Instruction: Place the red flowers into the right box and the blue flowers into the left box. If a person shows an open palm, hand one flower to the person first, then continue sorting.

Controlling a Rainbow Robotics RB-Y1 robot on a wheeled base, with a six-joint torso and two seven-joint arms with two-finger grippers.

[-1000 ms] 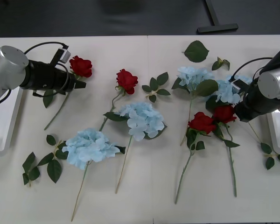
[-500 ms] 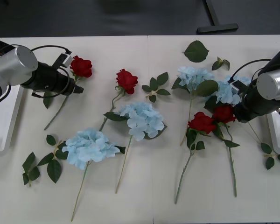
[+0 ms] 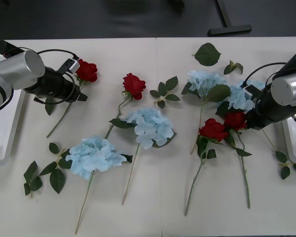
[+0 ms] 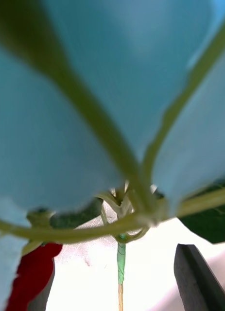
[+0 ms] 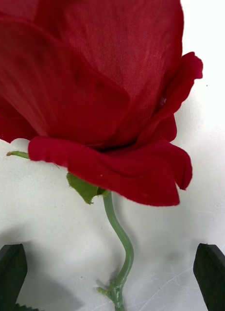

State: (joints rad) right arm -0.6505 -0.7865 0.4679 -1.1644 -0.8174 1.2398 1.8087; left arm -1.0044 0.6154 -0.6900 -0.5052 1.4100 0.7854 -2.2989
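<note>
Several red flowers and blue flowers lie on the white table. In the front view my left gripper [image 3: 82,91] rests low at the stem of the far-left red rose [image 3: 87,70]. The left wrist view has that rose [image 5: 102,97] close up, its stem running between my open left gripper [image 5: 111,255]. My right gripper [image 3: 250,117] sits beside a blue hydrangea [image 3: 239,97] and a red rose [image 3: 237,120]. In the right wrist view blue petals [image 4: 93,97] hang just ahead, with a green stem [image 4: 121,262] between the open right gripper [image 4: 117,274].
The left box [image 3: 5,133] is a white tray at the table's left edge, and the right box [image 3: 293,140] stands at the right edge. Other roses [image 3: 134,85] [image 3: 213,130], hydrangeas [image 3: 94,155] [image 3: 150,126] [image 3: 205,80] and loose leaves [image 3: 207,54] are spread across the middle.
My left arm has swung, its elbow end rising toward the back, with the gripper still at the far-left rose, which has not moved. The right arm barely moved.
</note>
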